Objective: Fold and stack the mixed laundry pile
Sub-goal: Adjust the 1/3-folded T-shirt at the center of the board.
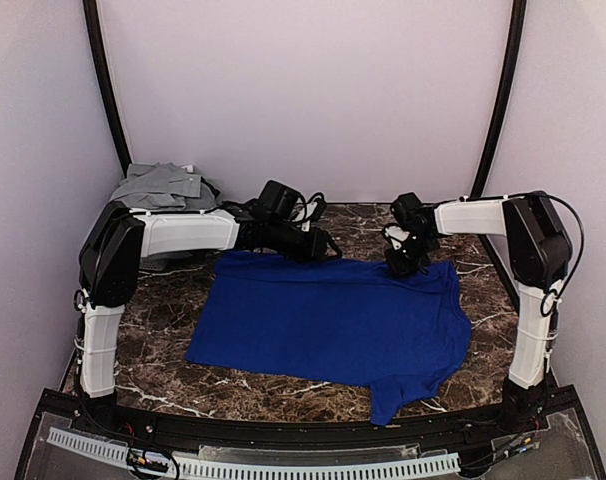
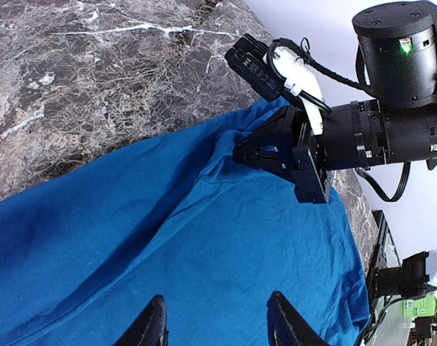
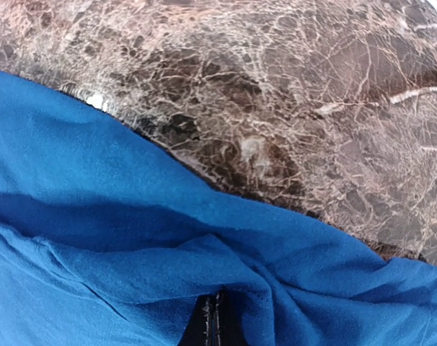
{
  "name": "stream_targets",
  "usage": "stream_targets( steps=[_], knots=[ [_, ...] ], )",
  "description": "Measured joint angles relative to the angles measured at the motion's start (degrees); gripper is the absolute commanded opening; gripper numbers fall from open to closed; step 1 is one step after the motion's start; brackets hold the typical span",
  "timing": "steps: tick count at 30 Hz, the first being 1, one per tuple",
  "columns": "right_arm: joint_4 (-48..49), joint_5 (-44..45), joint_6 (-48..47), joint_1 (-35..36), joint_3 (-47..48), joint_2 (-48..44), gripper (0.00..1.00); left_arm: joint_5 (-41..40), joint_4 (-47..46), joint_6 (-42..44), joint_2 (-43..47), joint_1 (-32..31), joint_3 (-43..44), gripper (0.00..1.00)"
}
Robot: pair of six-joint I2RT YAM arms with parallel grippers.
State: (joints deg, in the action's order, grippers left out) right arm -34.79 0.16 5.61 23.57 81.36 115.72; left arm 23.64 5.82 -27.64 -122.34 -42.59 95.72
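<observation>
The mixed laundry pile is split in two. A crumpled light-grey collared shirt (image 1: 163, 185) lies well off to the outer side of my left jaws. A royal-blue cotton T-shirt (image 1: 333, 320) is spread flat on the dark brown marble-patterned table top (image 1: 163, 370), under and in front of both pairs of jaws. My left gripper (image 2: 218, 328) hangs over the shirt's far hem with its jaws apart and nothing pinched between them; blue cloth lies just beyond its fingertips (image 2: 155, 324). Further right, my right gripper (image 3: 215, 321) is clamped on the same far edge, and creases in the fabric run in toward its closed jaws. I judge the step in hand to be taking the far edge in both grippers for a fold. To do it well, I would bring the left jaws down onto the hem level with the right grip and take a single layer. Then I would lift both corners evenly so the cloth stays taut between the jaws and does not drag. I can read no print, brand or label on either garment from these views.
</observation>
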Motion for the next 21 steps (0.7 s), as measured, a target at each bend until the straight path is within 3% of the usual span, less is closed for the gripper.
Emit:
stream_targets(
  steps=[11, 21],
  knots=[
    [-3.45, 0.61, 0.44, 1.40, -0.31, -6.58, 0.00, -0.28, -0.20, -0.02, 0.20, 0.33, -0.48, 0.46],
    [-5.62, -6.36, 1.46, 3.58, -5.18, -13.79, 0.00, -0.35, -0.61, -0.02, 0.74, 0.33, -2.32, 0.46]
  ],
)
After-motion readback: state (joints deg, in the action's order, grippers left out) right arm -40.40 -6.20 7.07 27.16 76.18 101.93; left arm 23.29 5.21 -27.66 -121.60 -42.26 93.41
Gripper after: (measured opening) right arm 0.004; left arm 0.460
